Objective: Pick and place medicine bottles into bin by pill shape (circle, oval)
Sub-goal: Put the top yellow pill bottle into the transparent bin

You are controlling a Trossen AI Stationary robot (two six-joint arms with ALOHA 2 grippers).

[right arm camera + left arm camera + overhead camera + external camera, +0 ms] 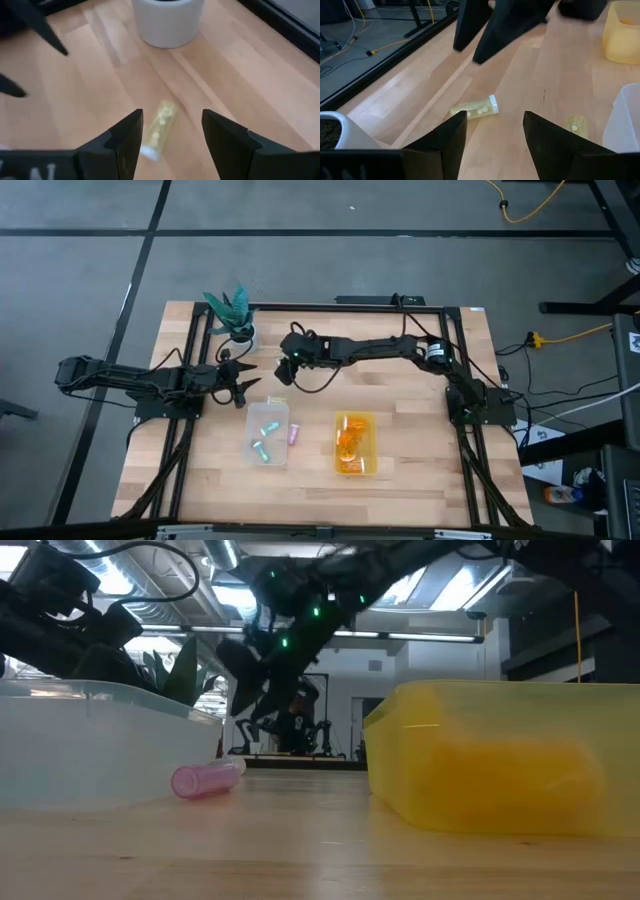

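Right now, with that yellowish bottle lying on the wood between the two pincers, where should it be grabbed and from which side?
Across the middle of its barrel, coming from above. The yellowish bottle lies flat on the table, white cap at one end, and the right pincer hovers open over it; its fingers would best close across the round sides.

My left gripper [243, 384] and my right gripper [283, 370] face each other near the back of the table [420, 470]. A bottle [475, 108] lies on its side between them. The plant pot [240, 333] sits behind. 2 bins sit in front, with 1 bottle [294, 433] lying between them.
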